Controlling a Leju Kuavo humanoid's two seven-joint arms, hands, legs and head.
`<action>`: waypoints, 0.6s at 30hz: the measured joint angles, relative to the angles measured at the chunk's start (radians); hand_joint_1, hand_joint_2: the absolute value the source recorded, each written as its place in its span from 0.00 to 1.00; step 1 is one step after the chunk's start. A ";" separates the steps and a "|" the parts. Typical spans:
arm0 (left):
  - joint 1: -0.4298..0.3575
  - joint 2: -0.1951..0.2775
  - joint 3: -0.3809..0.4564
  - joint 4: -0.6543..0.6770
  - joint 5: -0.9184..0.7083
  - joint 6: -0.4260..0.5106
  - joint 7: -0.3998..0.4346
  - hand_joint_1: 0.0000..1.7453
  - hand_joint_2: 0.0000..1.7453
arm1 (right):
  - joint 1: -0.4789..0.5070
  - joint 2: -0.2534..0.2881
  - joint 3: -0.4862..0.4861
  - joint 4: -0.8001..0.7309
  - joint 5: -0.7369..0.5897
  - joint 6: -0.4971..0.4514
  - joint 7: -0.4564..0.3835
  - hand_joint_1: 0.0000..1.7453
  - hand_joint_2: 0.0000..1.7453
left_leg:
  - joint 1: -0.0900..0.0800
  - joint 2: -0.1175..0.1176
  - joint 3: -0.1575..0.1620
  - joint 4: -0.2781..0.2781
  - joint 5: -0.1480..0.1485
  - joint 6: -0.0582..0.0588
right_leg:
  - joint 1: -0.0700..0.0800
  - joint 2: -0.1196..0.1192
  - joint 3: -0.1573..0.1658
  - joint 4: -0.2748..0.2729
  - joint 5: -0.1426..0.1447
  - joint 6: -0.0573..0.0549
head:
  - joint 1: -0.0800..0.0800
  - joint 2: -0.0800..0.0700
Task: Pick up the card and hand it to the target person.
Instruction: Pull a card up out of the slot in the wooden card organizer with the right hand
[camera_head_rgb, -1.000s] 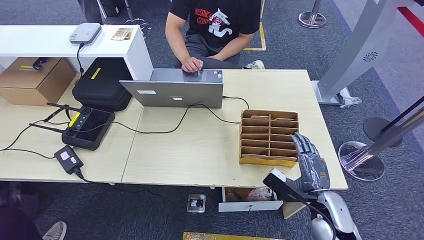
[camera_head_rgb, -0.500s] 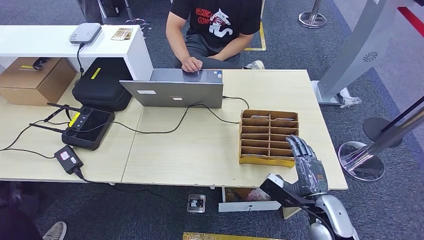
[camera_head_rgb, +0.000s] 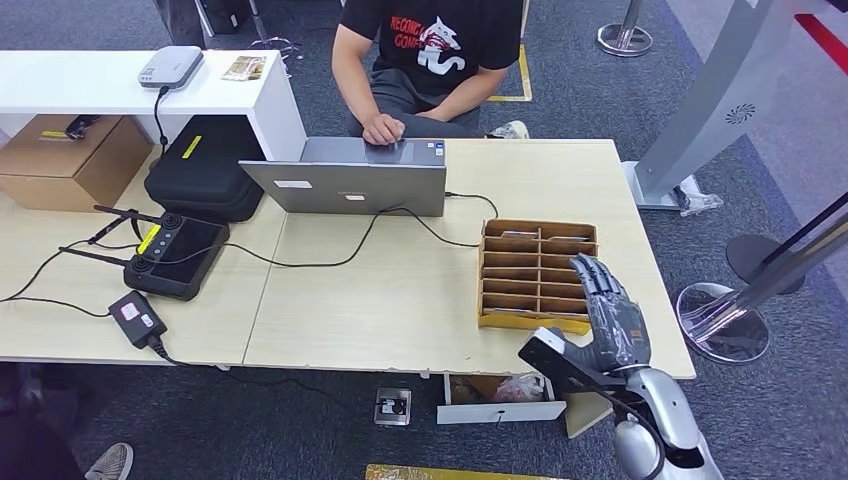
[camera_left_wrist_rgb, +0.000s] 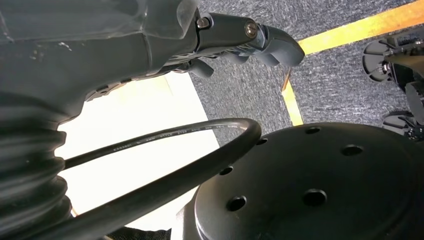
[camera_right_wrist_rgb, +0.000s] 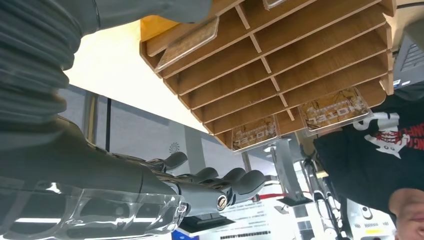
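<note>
On the pale wood-grain table (camera_head_rgb: 400, 300), at about four o'clock, stands a brown slotted wooden rack (camera_head_rgb: 538, 273) of thin shelves. Glossy rectangular cards (camera_right_wrist_rgb: 255, 132) lie in its far slots, toward the seated person (camera_head_rgb: 430, 55). The right hand (camera_head_rgb: 612, 318) hovers beside the rack's near corner, dark fingers (camera_right_wrist_rgb: 235, 181) straight and spread, holding nothing. The left hand (camera_left_wrist_rgb: 235, 35) is partly visible; its state is unclear.

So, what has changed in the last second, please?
The right hand has moved forward and up, its fingers now at the right side of the wooden card rack. It holds nothing. The rack, laptop and seated person stayed as they were.
</note>
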 joint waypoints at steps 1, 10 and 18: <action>0.000 0.000 -0.001 0.000 0.000 0.000 0.000 0.00 1.00 | 0.001 -0.001 -0.001 0.003 -0.001 -0.002 0.001 0.17 1.00 | 0.000 0.000 0.000 0.000 0.000 0.000 | 0.000 0.000 0.000 0.000 0.000 0.000 | 0.000 0.000; -0.001 0.003 -0.002 -0.005 -0.008 0.000 0.001 0.00 1.00 | 0.023 -0.011 -0.009 0.002 -0.002 -0.012 0.003 0.16 1.00 | 0.000 -0.001 0.000 0.000 0.000 0.000 | 0.000 -0.001 0.001 0.000 0.000 0.000 | 0.000 0.000; -0.003 0.008 -0.002 -0.010 -0.023 0.000 0.001 0.00 1.00 | 0.043 -0.021 -0.018 -0.015 -0.004 -0.017 0.005 0.18 1.00 | 0.000 -0.002 0.000 0.000 0.000 0.000 | 0.000 -0.002 0.001 0.000 0.000 0.000 | 0.000 0.000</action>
